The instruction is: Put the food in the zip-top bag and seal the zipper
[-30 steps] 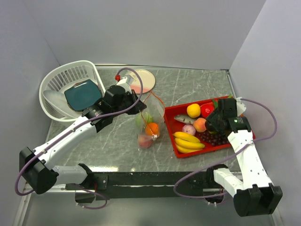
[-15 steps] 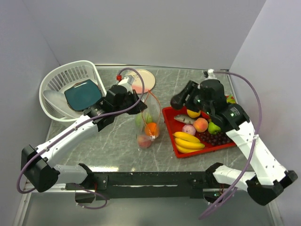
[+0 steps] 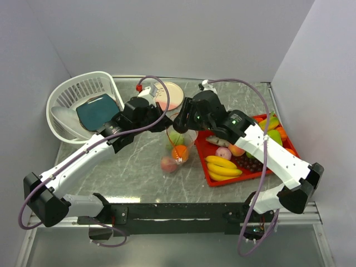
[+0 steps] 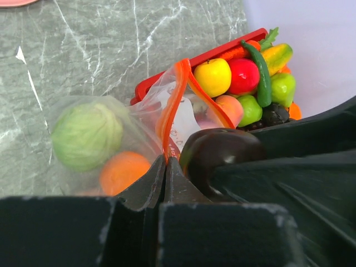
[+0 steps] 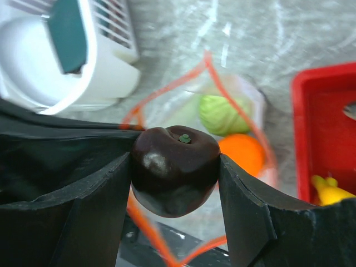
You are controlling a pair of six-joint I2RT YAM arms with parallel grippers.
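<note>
The left hand (image 4: 165, 167) is clamped shut on the orange zipper (image 4: 171, 103) of the clear bag (image 4: 142, 114), which sits open-mouthed on the table (image 3: 133, 167) beside the red tray (image 4: 222, 51). The right hand (image 5: 176, 177) grips 1 dark fruit (image 5: 167, 161) above the mouth. 1 green ball (image 5: 225, 114) and 1 orange (image 5: 242, 153) lie inside.

White basket (image 3: 71, 92) holds a teal dish (image 3: 97, 110); pink plate (image 3: 173, 94) lies nearby.

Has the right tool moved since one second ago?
Yes. The right tool, holding a dark fruit, went left from above the red tray to over the bag.
</note>
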